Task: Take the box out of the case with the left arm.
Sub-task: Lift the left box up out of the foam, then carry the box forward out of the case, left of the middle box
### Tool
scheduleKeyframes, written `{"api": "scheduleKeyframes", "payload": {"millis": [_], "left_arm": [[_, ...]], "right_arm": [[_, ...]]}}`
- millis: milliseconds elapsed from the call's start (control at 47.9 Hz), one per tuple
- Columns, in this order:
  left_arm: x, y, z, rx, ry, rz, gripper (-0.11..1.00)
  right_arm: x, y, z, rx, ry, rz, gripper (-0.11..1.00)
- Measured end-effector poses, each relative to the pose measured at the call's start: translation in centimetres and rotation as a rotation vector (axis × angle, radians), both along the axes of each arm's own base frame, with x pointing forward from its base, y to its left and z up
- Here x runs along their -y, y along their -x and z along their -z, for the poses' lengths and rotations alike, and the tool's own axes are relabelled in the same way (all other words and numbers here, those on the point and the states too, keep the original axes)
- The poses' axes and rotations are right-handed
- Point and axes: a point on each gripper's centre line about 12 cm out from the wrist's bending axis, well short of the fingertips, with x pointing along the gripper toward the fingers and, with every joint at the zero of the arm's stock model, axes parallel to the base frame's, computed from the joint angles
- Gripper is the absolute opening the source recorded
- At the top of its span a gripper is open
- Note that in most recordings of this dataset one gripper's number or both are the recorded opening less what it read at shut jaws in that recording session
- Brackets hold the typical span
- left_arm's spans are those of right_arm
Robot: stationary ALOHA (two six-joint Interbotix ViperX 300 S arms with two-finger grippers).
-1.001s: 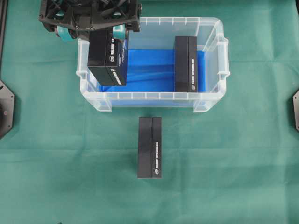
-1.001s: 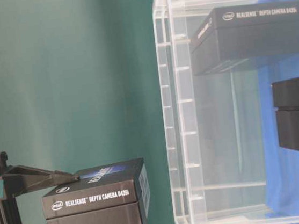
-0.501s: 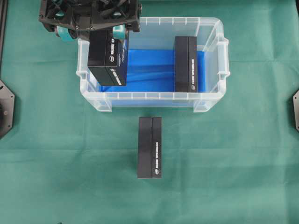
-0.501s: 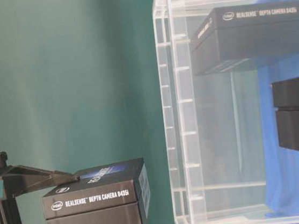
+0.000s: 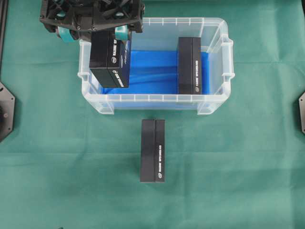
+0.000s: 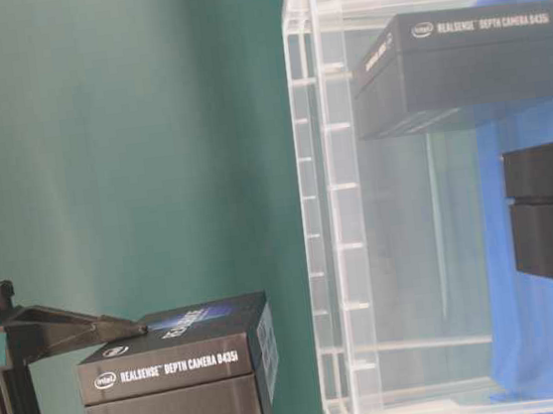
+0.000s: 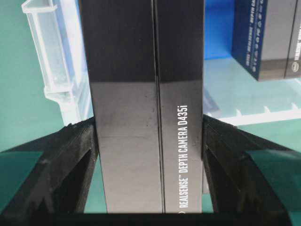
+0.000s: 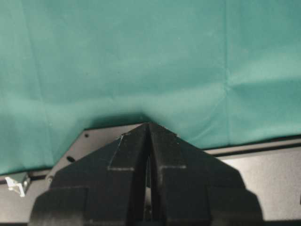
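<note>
My left gripper (image 5: 93, 33), a black lattice frame with teal pads, is shut on a black box (image 5: 110, 59) lettered "RealSense Depth Camera D435i". The fingers press both long sides of the box (image 7: 131, 70) in the left wrist view. The box hangs over the left end of the clear case (image 5: 157, 98), which has a blue floor. Seen from table level, the held box (image 6: 177, 388) is clear of the case's rim (image 6: 332, 211). My right gripper (image 8: 148, 129) is shut and holds nothing, above green cloth and a black plate.
A second black box (image 5: 189, 65) stands inside the case near its right end. A third black box (image 5: 152, 150) lies on the green cloth in front of the case. Black mounts sit at the left (image 5: 5, 112) and right table edges.
</note>
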Motion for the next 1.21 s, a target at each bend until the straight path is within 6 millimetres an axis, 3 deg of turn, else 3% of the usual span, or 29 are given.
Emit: {"api": "scheduleKeyframes", "payload": {"millis": [772,939,1210], "left_arm": [[0.3,-0.1,0.0,-0.001,0.002,0.002,0.61],[2.9,-0.5,0.0,-0.001,0.014,0.020,0.61],[9.4,-0.2,0.1,-0.031,0.046,0.049,0.61]], "right_arm": [[0.0,0.0,0.0,-0.002,0.000,-0.001,0.00],[0.1,0.0,0.0,0.000,0.005,-0.002,0.00],[0.2,0.0,0.0,0.000,0.011,0.001,0.00]]}}
